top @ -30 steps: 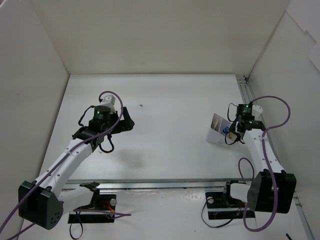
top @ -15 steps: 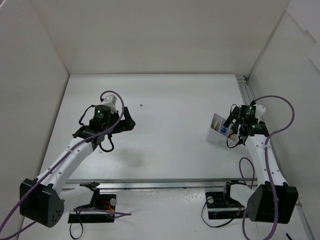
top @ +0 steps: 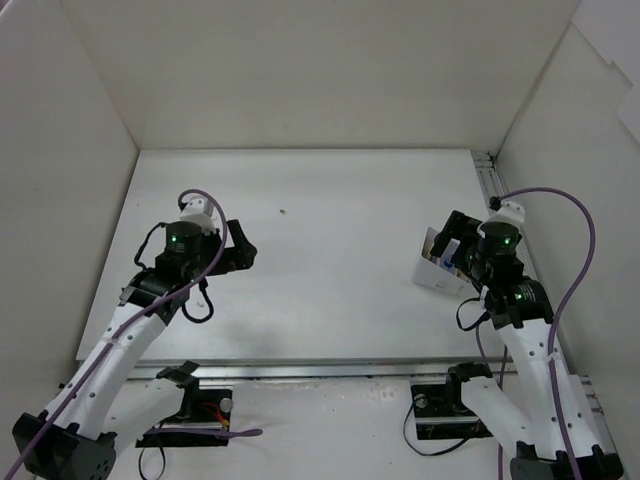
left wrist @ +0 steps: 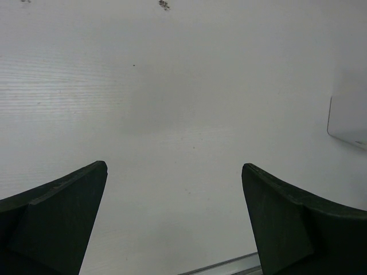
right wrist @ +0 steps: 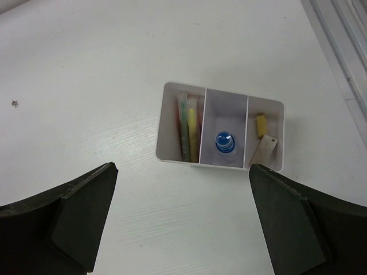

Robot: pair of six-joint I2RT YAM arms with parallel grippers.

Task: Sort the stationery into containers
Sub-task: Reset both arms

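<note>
The container is a white box [right wrist: 165,123] with three compartments, standing at the right of the table [top: 430,270]. Thin pens [right wrist: 188,129], green and yellow among them, lie in its left compartment. The blue cap of the white tube [right wrist: 225,141] shows in the middle one. A small yellow piece [right wrist: 261,123] and a beige piece [right wrist: 265,152] sit in the right one. My right gripper [right wrist: 182,167] hangs open above the box's near side, holding nothing. Over bare table at the left, my left gripper [left wrist: 174,165] is open and empty.
A metal rail [right wrist: 338,34] runs along the table's right edge. White walls enclose the table on three sides. A small dark speck [top: 283,211] lies mid-table. At the right edge of the left wrist view a white rounded object [left wrist: 347,123] shows partly.
My right gripper has opened and drawn back up from the box, leaving the blue-capped tube in the middle compartment. The left arm has risen a little.
</note>
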